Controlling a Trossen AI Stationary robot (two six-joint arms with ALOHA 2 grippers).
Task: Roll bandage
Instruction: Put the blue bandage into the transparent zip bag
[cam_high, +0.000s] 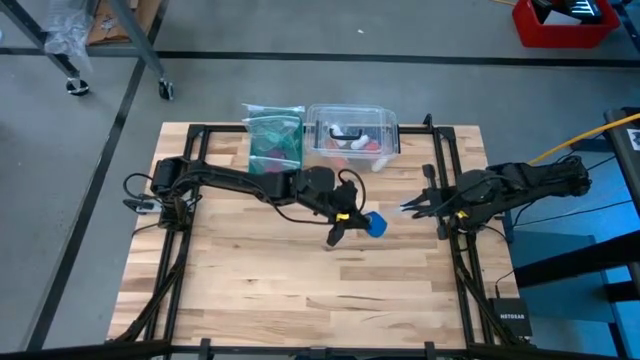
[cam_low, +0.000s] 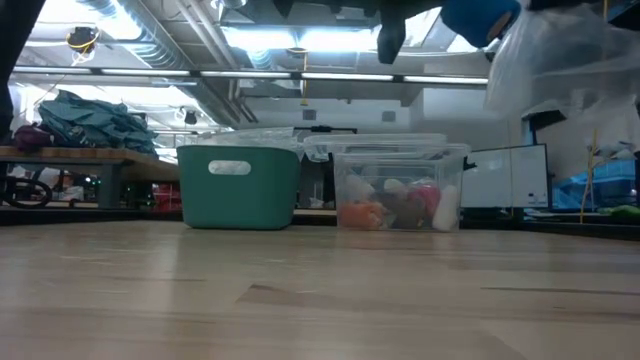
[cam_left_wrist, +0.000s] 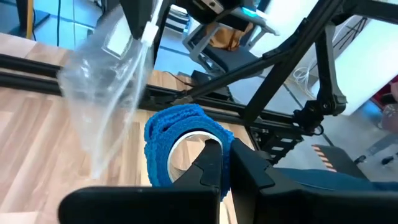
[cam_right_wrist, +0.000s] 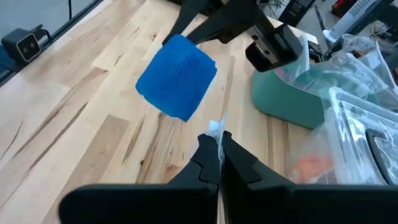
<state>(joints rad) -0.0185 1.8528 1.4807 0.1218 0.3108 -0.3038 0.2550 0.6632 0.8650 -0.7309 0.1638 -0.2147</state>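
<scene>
Two arms over the worktop (cam_high: 300, 290). High view: left hand (cam_high: 352, 222) pinches the bandage (cam_high: 376, 224) mid-worktop; right hand (cam_high: 412, 208) near it; teal bin (cam_high: 274, 135) and clear box (cam_high: 352, 130) at the far edge. Low view: bandage (cam_low: 480, 18) aloft. Left wrist: fingers clamp the roll's rim; clear bag (cam_left_wrist: 106, 93) beside. Right wrist: right hand (cam_right_wrist: 219, 149) closed on clear film.

The high view looks straight down on the whole wooden table (cam_high: 300, 270) from well above. The low view sits at tabletop level, facing level across the boards toward 12 o'clock, where the clear plastic box (cam_low: 400, 190) stands before the room. The left wrist view faces 3 o'clock, very near the blue bandage (cam_left_wrist: 180, 140). The right wrist view faces 9 o'clock, slightly farther; both wrist views share that bandage.
</scene>
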